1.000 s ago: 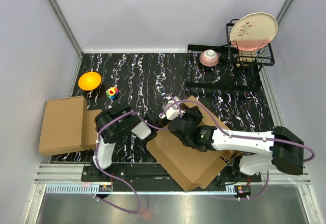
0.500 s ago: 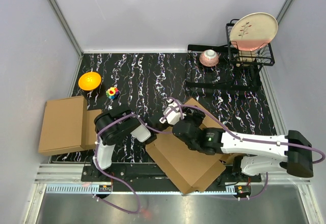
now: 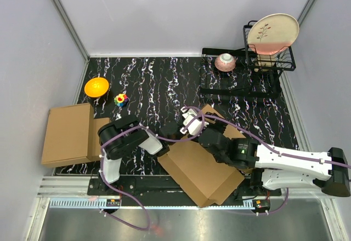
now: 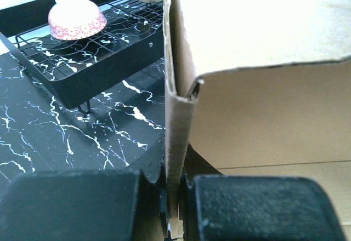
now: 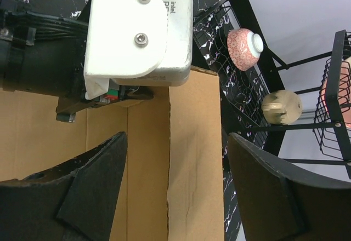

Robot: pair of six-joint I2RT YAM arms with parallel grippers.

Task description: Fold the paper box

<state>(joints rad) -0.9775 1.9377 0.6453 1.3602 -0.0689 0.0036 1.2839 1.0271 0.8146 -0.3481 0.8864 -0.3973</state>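
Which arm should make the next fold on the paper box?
Right. The right gripper is open and free, hanging over a flat panel of the paper box. The left gripper is shut on a folded edge of it, and letting go would likely loosen that fold.

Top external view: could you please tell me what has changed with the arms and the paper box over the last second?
The right gripper opened, apparently letting go of the paper box, and its arm drew back to the right. The left gripper stayed shut on the box's upright wall. The cardboard stack and orange bowl did not move.
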